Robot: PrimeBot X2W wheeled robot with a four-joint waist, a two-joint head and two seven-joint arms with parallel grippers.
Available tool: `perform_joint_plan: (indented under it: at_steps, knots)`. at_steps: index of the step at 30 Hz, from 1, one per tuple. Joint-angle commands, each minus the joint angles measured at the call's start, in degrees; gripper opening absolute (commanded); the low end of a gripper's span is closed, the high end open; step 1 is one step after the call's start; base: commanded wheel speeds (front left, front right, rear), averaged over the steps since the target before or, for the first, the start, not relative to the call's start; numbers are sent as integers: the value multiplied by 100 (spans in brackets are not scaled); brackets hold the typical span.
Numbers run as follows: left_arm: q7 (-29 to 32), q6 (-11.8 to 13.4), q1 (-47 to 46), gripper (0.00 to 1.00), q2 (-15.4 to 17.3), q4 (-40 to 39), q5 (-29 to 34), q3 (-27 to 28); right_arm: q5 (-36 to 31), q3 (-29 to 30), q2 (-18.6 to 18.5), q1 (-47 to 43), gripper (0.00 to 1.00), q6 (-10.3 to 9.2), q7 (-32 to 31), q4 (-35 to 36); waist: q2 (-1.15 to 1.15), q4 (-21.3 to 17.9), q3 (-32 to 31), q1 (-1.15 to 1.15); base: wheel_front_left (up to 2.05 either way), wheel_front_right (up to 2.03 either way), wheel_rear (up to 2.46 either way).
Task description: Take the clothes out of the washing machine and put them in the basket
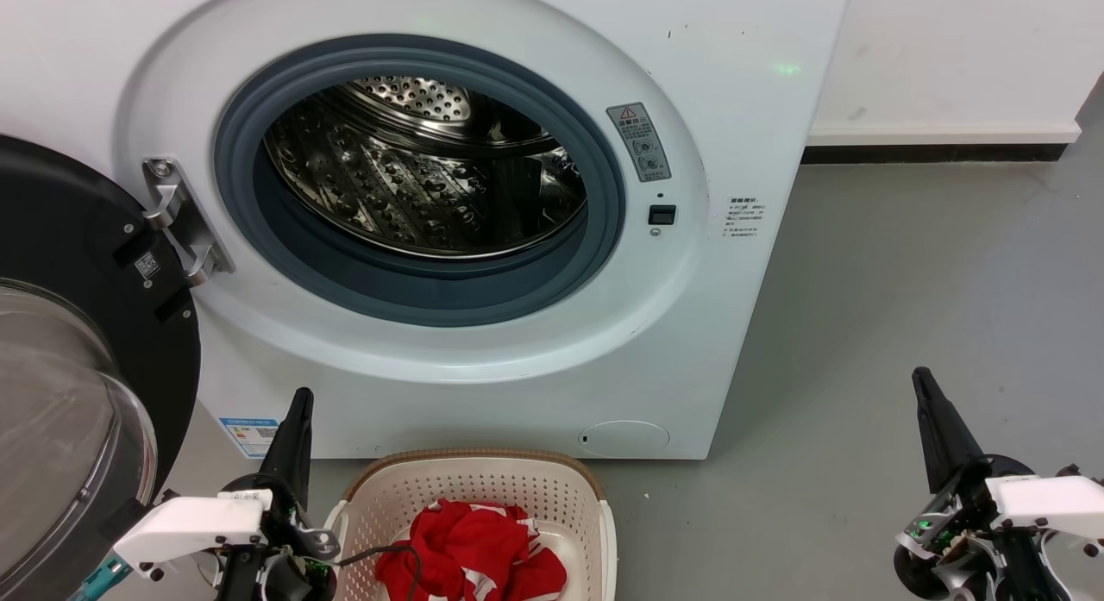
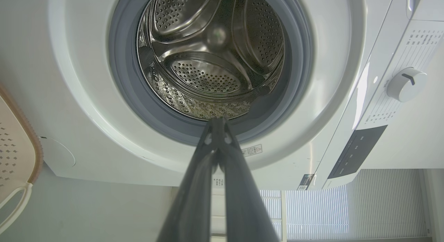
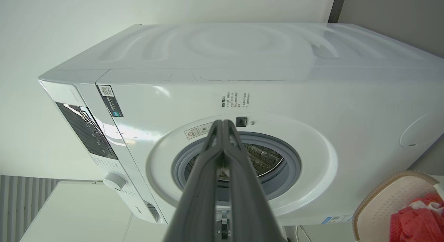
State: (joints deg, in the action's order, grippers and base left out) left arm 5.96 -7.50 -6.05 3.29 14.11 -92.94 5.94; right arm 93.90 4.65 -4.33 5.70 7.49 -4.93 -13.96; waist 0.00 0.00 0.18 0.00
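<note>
The white washing machine (image 1: pixel 733 135) stands ahead with its door (image 1: pixel 69 394) swung open to the left. Its steel drum (image 1: pixel 423 170) holds nothing that I can see. The red clothes (image 1: pixel 470 554) lie bunched in the cream basket (image 1: pixel 483 480) on the floor in front of the machine. My left gripper (image 1: pixel 300 403) is shut, fingers together, just left of the basket. My right gripper (image 1: pixel 923 381) is shut too, far to the right over the floor. In the right wrist view the clothes (image 3: pixel 416 221) show in the basket (image 3: pixel 385 193).
The open door's glass bowl (image 1: pixel 52 446) bulges out at the lower left, close to my left arm. Grey floor (image 1: pixel 906 308) stretches to the right of the machine, up to a white wall with a dark skirting strip (image 1: pixel 931 153).
</note>
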Motion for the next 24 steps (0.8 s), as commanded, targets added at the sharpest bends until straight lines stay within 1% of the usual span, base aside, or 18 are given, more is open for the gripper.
perform_joint_plan:
  at_steps: [1,24]
  knots:
    - [30,-16,-33,0,-5,2,12,20,5,12,19,75,0,0,-16,-11,0,0,0,0,0,0,0]
    - [40,-16,-34,0,-19,2,35,38,-47,59,46,82,0,0,-59,-14,0,0,0,0,0,0,0]
